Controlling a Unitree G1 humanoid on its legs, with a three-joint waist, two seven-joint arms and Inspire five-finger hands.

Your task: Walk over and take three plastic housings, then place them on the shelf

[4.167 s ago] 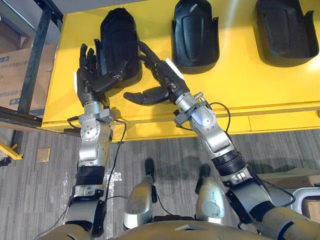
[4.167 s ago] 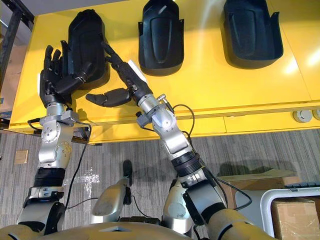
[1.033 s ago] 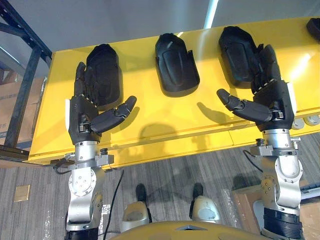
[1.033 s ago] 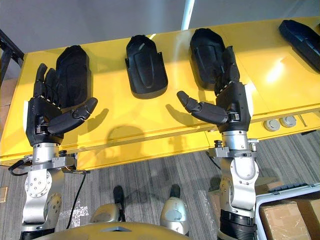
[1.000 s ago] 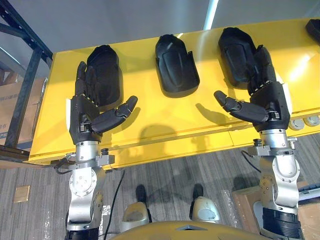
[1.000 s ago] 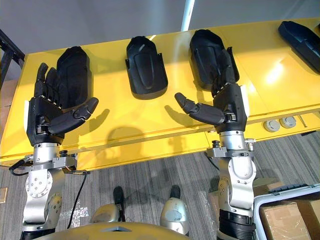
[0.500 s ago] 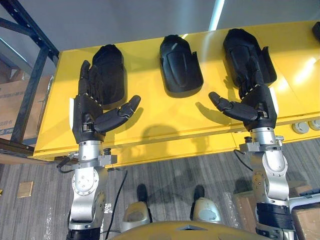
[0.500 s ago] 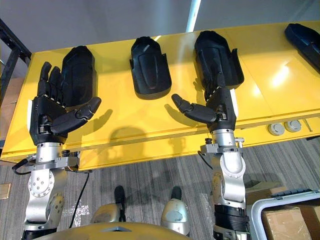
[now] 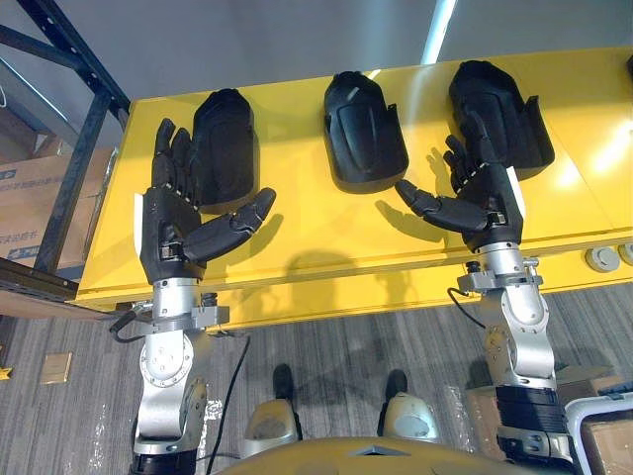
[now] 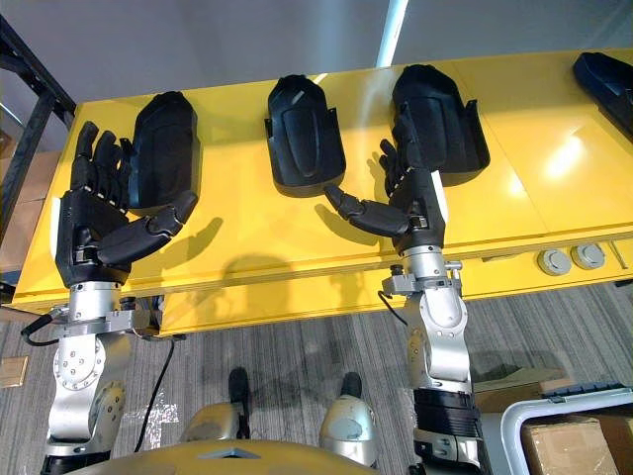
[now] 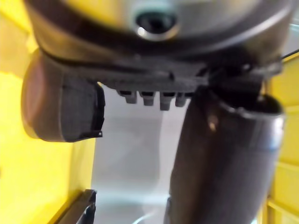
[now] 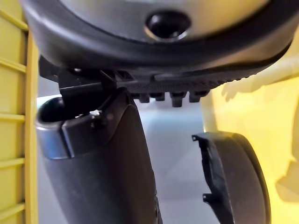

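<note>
Your left hand [image 9: 170,226] is spread wide, fingers straight and thumb swung out, and it holds nothing. Its fingertips are beside the left side of the left housing [image 9: 224,146] in the head views; you cannot tell whether they touch it. Your right hand [image 9: 488,203] is just as wide and empty, fingers fanned and thumb pointing toward the middle housing [image 9: 364,129]. It stands over the near left corner of the right housing [image 9: 500,111], beside the gap between that one and the middle one.

Count the housings: three black ones lie in a row on the yellow bench [image 9: 307,252], well apart from each other, and part of a fourth housing [image 10: 607,79] shows at the far right edge. None has been taken up. Two round fittings [image 10: 571,259] sit on the bench's near right edge. A dark rack [image 9: 84,148] stands to the left with a cardboard box [image 9: 25,203] behind it, and a second box [image 10: 584,445] is on the floor at lower right.

Four seconds ago both hands were at the left housing, the right arm reaching across. Since then the right hand has gone over to the right housing, and in the last half second it has edged toward the middle one. The left hand keeps its pose.
</note>
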